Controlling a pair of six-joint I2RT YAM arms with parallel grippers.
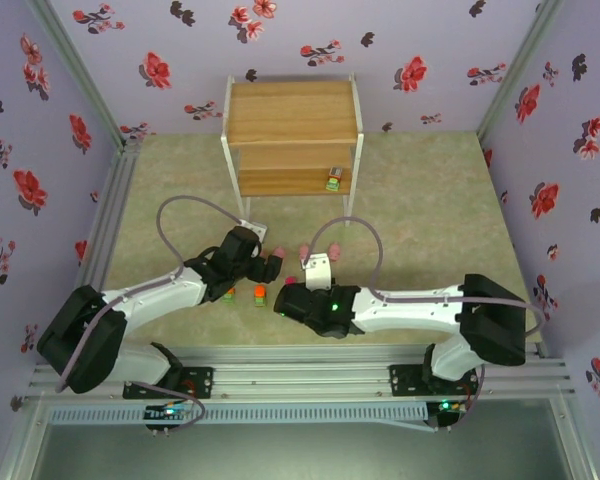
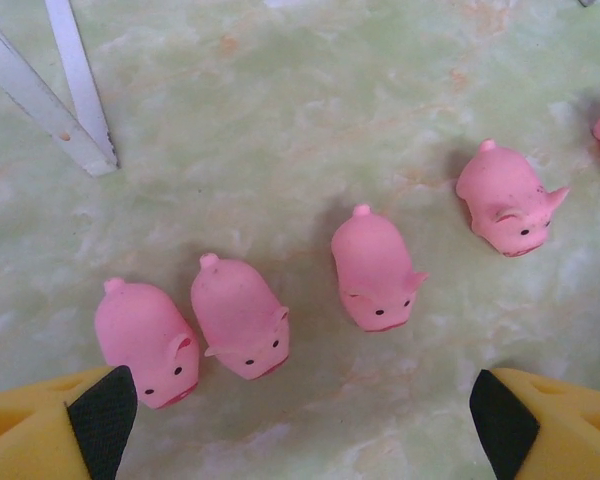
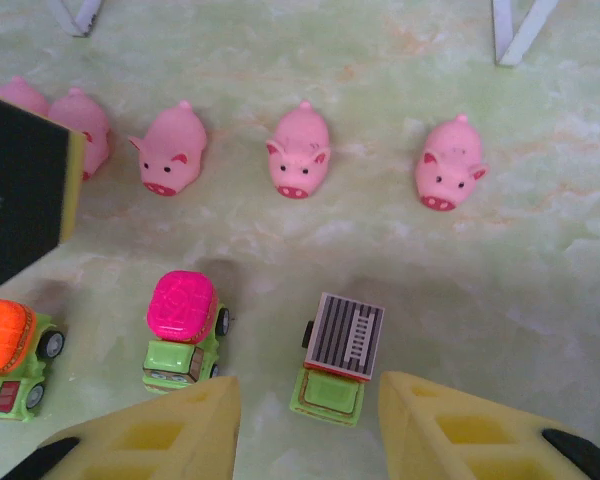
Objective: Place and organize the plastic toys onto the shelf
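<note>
The left gripper [image 2: 302, 415] gapes wide with nothing in it, a row of pink pigs [image 2: 240, 318] at its twelve o'clock. The right gripper [image 3: 310, 398] is parted narrowly (clamping nothing), with a grey-topped truck [image 3: 342, 350] nosing into the gap and a magenta-topped truck [image 3: 185, 330] at ten o'clock. The shelf [image 1: 292, 115] stands beyond at twelve, with one small truck [image 1: 333, 180] on its lower tier.

Green table [image 1: 430, 220] bears the shelf [image 1: 292, 110], pink pigs [image 2: 375, 270], toy trucks [image 3: 185, 330].

Pink pigs [image 3: 300, 155], green trucks [image 3: 185, 340] topped orange, magenta, grey-striped; yellow fingers [image 3: 460, 430].
</note>
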